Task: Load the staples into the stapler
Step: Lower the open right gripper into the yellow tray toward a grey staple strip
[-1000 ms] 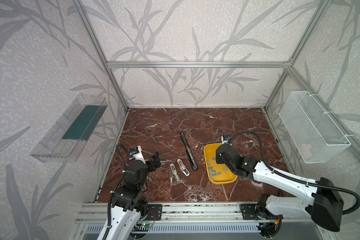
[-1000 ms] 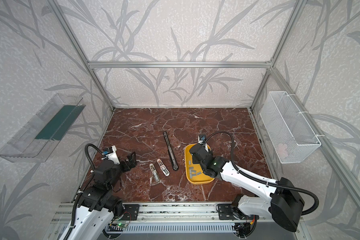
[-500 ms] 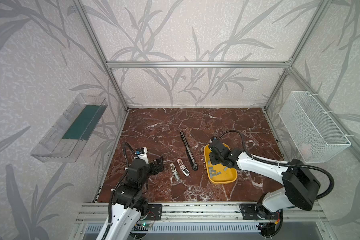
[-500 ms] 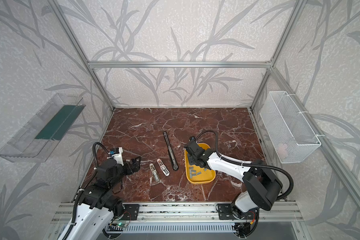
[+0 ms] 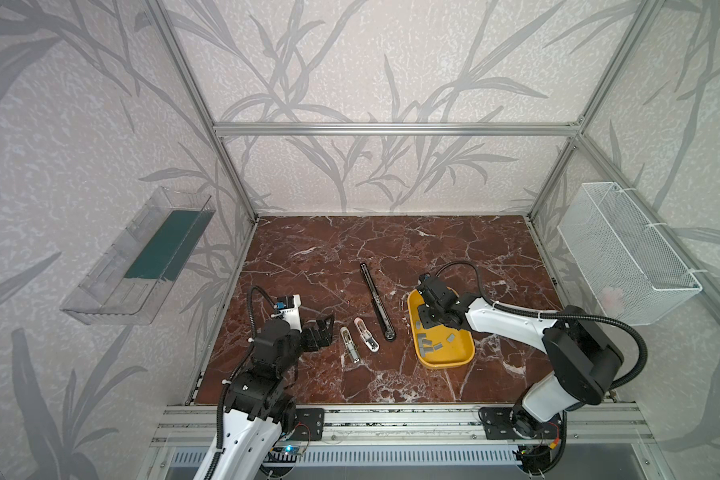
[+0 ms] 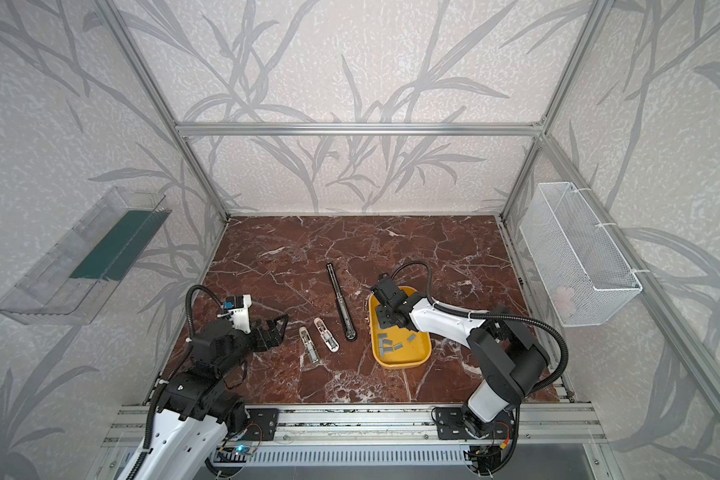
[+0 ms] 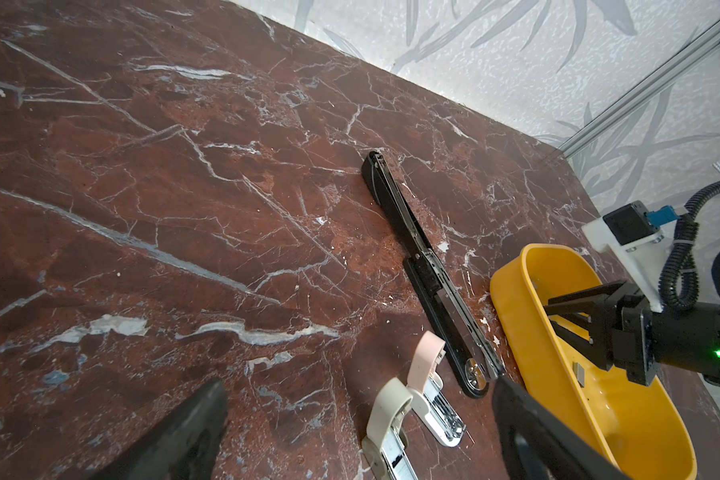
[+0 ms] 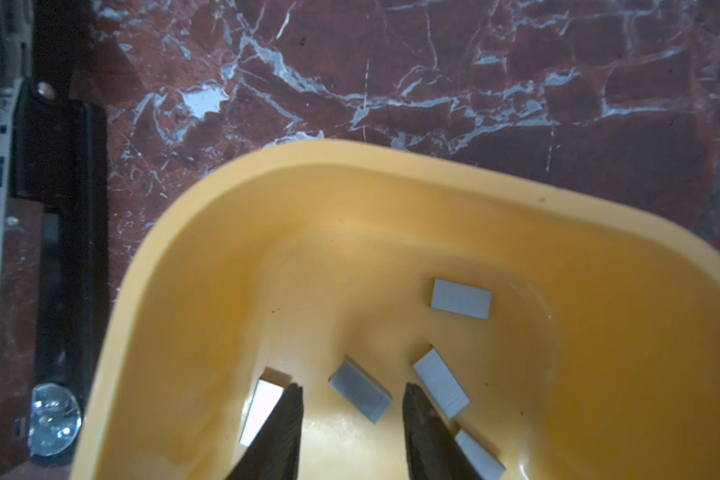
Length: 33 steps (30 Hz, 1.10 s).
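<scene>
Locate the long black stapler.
In both top views the long black stapler lies opened flat mid-table, left of the yellow tray and right of the pink stapler.

Both top views are lit brightly and evenly by diffuse light; only faint shadows are cast on the marble tabletop [image 5: 350, 249]. In the right wrist view a warm glare is spread across the yellow tray [image 8: 350, 232], one of the staples [image 8: 260, 409] is blown out white, and the fingertips [image 8: 285, 436] of the right gripper [image 8: 351, 388] are softened. In the left wrist view the fingers [image 7: 184, 436] of the left gripper [image 7: 360, 384] are blurred
</scene>
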{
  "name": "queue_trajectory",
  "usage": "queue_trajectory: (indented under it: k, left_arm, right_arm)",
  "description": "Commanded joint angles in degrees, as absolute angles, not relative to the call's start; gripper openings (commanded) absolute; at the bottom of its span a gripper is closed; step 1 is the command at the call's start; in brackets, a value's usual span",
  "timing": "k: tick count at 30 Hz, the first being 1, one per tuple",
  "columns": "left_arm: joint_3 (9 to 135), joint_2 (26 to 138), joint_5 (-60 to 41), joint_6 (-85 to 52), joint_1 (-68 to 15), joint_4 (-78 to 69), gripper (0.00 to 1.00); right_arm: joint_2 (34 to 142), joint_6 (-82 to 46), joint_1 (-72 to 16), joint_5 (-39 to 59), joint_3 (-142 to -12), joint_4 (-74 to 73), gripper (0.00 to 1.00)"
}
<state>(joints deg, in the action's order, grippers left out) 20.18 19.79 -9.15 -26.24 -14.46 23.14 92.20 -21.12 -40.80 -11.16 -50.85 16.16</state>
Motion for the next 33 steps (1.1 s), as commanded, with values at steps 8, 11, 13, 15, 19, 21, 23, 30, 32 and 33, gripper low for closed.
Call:
queue_trajectory:
  k: [8,11,13,15,19,21,23,30,32,33]
  left_arm:
    - [19.51,19.32,-8.05,-26.15,-14.41,22.91,0.99]
    - [19.64,19.30,-7.85,-26.14,-14.42,23.03,0.99]
    - [19.56,19.26,-7.69,-26.27,-14.41,23.07,0.99]
    - [19.55,19.21,-7.70,-26.35,-14.42,23.08,0.99]
    - [19.59,19.09,-7.70,-26.33,-14.41,23.08,0.99]
    - [19.57,19.05,-7.73,-26.34,-14.41,23.15,0.99]
    - [19.52,18.87,-7.82,-26.30,-14.41,23.19,0.99]
    - [19.44,18.19,-7.77,-26.39,-14.41,23.50,0.99]
    - [19.37,17.88,-7.61,-26.38,-14.43,23.48,0.99]
    - [19.35,17.85,-7.48,-26.41,-14.41,23.56,0.99]
  right_arm:
    - [97.09,-20.11,-39.99,-7.43,-54.29,17.75,0.35]
    - [97.47,-20.55,-40.00,-7.69,-54.64,18.53,0.34]
    - [97.47,-20.99,-39.99,-8.00,-54.75,19.29,0.34]
    - [97.47,-21.36,-40.00,-8.17,-54.74,19.79,0.33]
    - [97.22,-22.21,-40.08,-9.19,-54.54,21.83,0.31]
    - [96.54,-22.88,-40.07,-9.99,-53.85,22.32,0.31]
    - [95.59,-23.49,-40.08,-9.57,-52.56,21.99,0.32]
    - [94.46,-23.82,-40.08,-5.01,-50.21,19.15,0.31]
    - [94.65,-23.95,-40.08,-4.41,-50.19,18.56,0.29]
    - [94.77,-23.99,-40.08,-4.46,-50.29,18.63,0.27]
